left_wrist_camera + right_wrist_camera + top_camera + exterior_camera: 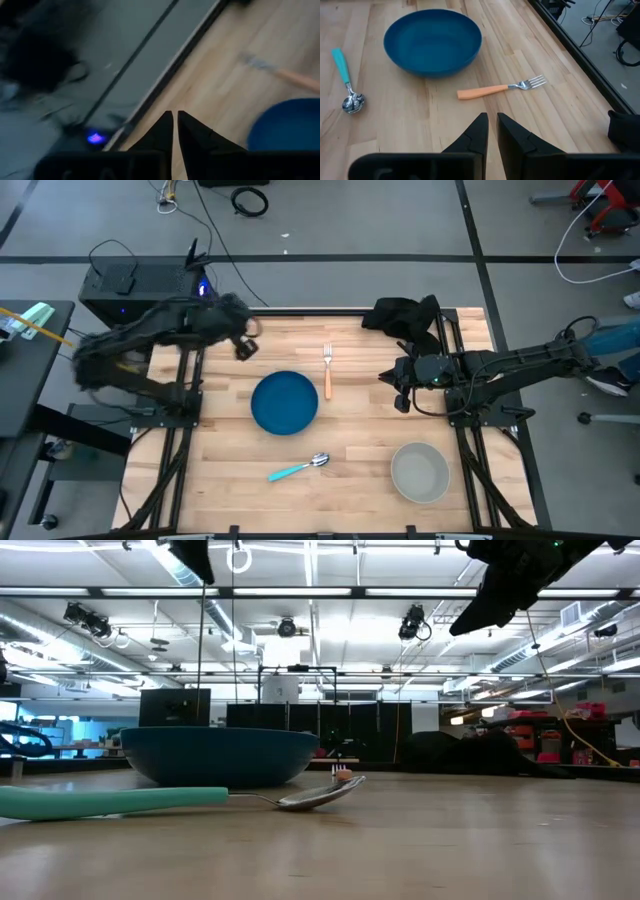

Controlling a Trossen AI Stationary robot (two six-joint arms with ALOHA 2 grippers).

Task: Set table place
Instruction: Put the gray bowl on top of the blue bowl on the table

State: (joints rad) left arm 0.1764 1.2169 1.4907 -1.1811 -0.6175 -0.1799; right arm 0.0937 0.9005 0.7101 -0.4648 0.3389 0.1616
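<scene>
On the wooden table lie a round blue plate, an orange-handled fork just beyond its far right side, a teal-handled spoon in front of it, and a pale grey bowl at the near right. My left gripper hangs above the table's far left part, to the far left of the plate, shut and empty. Right of the fork, my right gripper hovers over bare wood, slightly open and empty, pointing at the fork and plate.
A black cloth lies at the table's far right corner. A black box with a blue light stands beyond the far left edge, and a dark side desk is at the left. Bare wood stretches between spoon and bowl.
</scene>
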